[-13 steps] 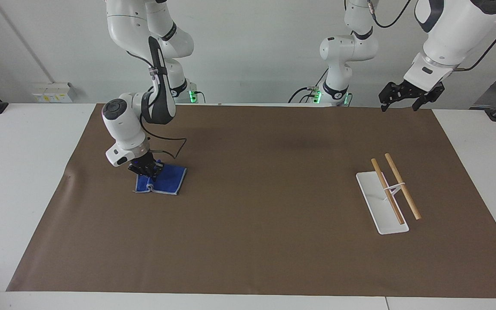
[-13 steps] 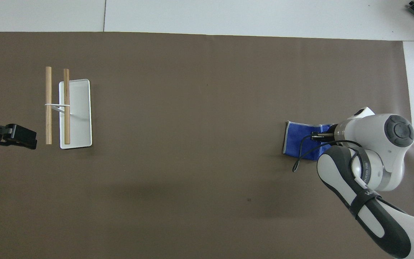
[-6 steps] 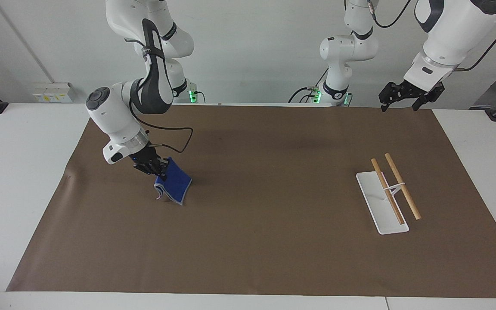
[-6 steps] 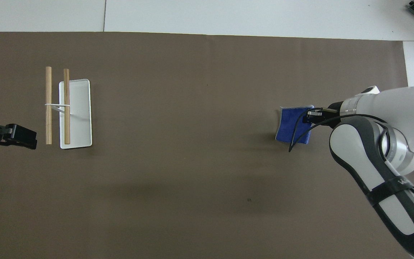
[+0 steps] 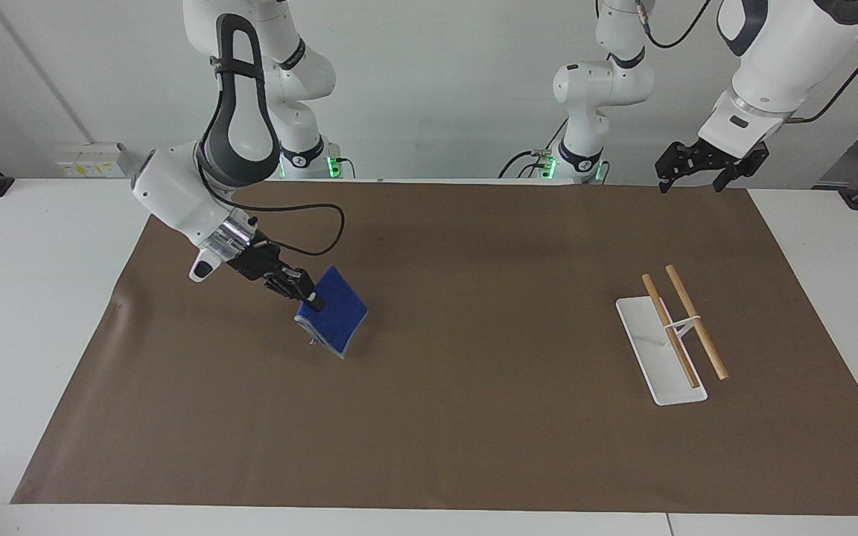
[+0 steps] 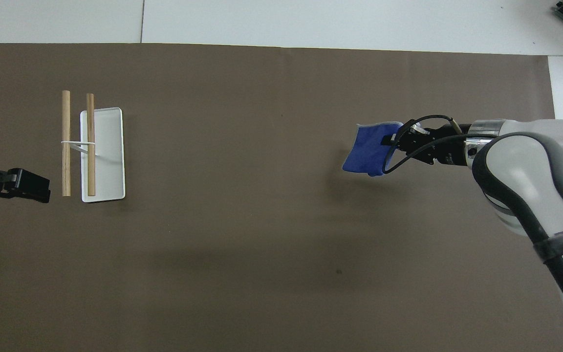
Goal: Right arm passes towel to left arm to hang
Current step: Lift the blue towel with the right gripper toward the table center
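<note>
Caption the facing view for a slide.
Right gripper lifts the blue towel over the brown mat; left gripper waits open near the rack.

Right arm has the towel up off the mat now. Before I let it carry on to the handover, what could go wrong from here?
1. The right gripper pinches the towel only at one edge, so the hanging cloth could slip or unfold in transit.
2. The left gripper waits open over the mat's edge at its own end, well apart, so the carry is long.
3. The rack has thin wooden bars; a drooping towel might snag them.
</note>
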You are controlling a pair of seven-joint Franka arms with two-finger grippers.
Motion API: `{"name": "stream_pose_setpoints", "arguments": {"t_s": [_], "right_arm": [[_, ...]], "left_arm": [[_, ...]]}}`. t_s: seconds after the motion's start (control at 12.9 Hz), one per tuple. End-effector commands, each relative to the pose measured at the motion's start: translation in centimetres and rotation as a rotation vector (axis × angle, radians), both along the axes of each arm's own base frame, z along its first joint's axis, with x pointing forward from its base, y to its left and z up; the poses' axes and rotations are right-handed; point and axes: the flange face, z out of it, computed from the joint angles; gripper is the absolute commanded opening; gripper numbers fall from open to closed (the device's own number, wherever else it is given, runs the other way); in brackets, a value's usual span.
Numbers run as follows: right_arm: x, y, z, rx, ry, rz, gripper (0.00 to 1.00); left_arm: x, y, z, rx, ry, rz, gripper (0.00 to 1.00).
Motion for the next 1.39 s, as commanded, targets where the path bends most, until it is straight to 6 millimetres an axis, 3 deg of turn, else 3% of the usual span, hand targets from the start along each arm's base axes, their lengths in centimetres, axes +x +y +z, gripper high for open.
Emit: {"name": "stream_pose_setpoints", "arguments": {"t_s": [0.0,0.46,0.77,1.16,1.31], "right_arm": [[0.6,2.1,1.0,0.161,0.031,-0.097,0.00],[0.1,8.5,1.8,0.458,0.111,-0.321,0.00],[-0.9,12.2,2.4,0.631,0.202,-0.388,0.00],[-2.3,18.0,3.8,0.776,0.301,-0.477,0.00],[-2.4,18.7,4.4,0.807,0.353,-0.489,0.00]], "left_arm": [[-0.6,0.2,0.0,-0.010,-0.015,0.007,1.00],[0.1,-1.4,0.1,-0.027,-0.072,-0.011,1.00],[0.2,-3.3,-1.5,-0.139,-0.112,0.315,1.00],[-0.4,-11.3,-4.5,-0.323,-0.389,0.884,1.00],[-0.2,-14.2,-5.7,-0.435,-0.438,1.092,1.00]]}}
